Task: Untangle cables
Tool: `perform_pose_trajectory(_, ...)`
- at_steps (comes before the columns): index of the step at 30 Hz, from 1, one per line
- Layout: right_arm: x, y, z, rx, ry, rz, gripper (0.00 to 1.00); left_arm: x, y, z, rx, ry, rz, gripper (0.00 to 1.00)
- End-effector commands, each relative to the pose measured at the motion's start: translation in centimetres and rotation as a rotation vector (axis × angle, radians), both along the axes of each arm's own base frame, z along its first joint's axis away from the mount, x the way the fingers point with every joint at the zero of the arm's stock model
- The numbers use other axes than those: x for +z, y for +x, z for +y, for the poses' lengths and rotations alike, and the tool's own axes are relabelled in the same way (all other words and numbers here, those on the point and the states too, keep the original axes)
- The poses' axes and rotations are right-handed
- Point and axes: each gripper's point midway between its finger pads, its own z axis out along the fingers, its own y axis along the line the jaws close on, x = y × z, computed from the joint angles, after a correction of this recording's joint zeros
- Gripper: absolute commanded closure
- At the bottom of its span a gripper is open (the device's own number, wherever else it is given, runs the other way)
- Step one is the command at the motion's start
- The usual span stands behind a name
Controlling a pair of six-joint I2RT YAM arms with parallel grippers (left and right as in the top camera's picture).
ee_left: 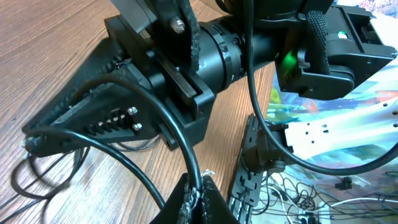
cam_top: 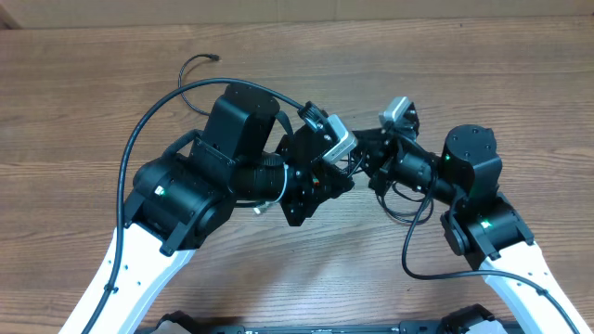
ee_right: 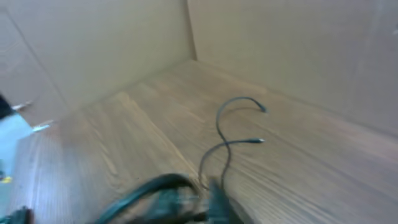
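Observation:
Thin black cables lie on the wooden table. In the overhead view one free end curls at the back left (cam_top: 198, 61) and loops show under the right arm (cam_top: 401, 206). My left gripper (cam_top: 327, 178) (ee_left: 199, 198) is shut on a black cable (ee_left: 249, 93) that rises from between its fingertips. My right gripper (cam_top: 364, 160) (ee_left: 34, 138) faces it closely; its fingers meet at a point on a cable, with thin loops (ee_left: 28, 177) beneath. The right wrist view is blurred; two plug ends (ee_right: 261, 109) (ee_right: 258, 141) lie beyond my fingers (ee_right: 211, 193).
A cardboard wall (cam_top: 278, 9) (ee_right: 280, 43) stands along the back edge. A thick robot cable (cam_top: 148, 121) arcs over the left arm, another (cam_top: 413, 260) hangs by the right arm. Loose wires (ee_left: 298, 193) lie off the table's front.

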Motion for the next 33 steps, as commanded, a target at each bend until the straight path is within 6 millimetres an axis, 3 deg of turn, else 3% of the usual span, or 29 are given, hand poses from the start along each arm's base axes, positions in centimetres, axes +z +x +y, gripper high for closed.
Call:
perform_pose_trajectory(1,0.2,0.1,0.3,0.013,0.007,-0.009,0.96,0.8,-0.5,0.1,-0.018,-0.024,-0.009,0.96)
perform_pose_trajectory(8,0.4,1.2,-1.0,-0.053,0.028,0.013,0.96,-1.1,1.8,1.9,0.130,0.105,-0.049,0.95)
perform_pose_trajectory(9,0.4,1.7,-1.6,-0.091,0.048,0.043,0.96,-1.3,2.1,2.2,0.158,0.126,-0.051,0.90)
perform_pose_trajectory(12,1.2,3.0,-3.6,-0.174,0.094,0.085,0.96,-1.9,2.9,3.0,0.222,0.168,-0.048,0.61)
perform_pose_trajectory(13,1.9,3.6,-4.7,-0.208,0.113,0.088,0.96,-2.1,2.9,3.2,0.229,0.178,-0.047,0.44)
perform_pose_trajectory(14,2.3,3.9,-5.4,-0.231,0.126,0.087,0.96,-2.2,3.0,3.3,0.233,0.183,-0.047,0.39)
perform_pose_trajectory(17,3.3,4.8,-7.5,-0.294,0.138,0.083,0.96,-2.2,3.0,3.3,0.235,0.185,-0.048,0.42)
perform_pose_trajectory(20,1.9,4.6,-8.2,-0.318,0.118,0.162,0.96,-2.3,3.2,3.5,0.248,0.194,-0.055,0.72)
perform_pose_trajectory(21,1.2,4.5,-8.3,-0.321,0.108,0.196,0.96,-2.3,3.3,3.6,0.254,0.200,-0.058,0.77)
perform_pose_trajectory(22,0.1,4.1,-8.2,-0.319,0.094,0.247,0.96,-2.4,3.5,3.7,0.261,0.206,-0.061,0.76)
perform_pose_trajectory(24,-1.4,3.3,-8.0,-0.316,0.074,0.324,0.96,-2.7,3.9,4.0,0.282,0.227,-0.067,0.64)
perform_pose_trajectory(25,-2.8,2.7,-8.0,-0.318,0.057,0.392,0.96,-3.0,4.2,4.4,0.305,0.251,-0.074,0.64)
perform_pose_trajectory(28,-4.3,1.7,-8.0,-0.318,0.041,0.480,0.96,-3.8,5.0,5.2,0.366,0.297,-0.063,0.65)
perform_pose_trajectory(33,-5.9,-2.0,-5.9,-0.171,0.048,0.652,0.96,-5.1,7.0,6.8,0.561,0.356,-0.005,0.64)
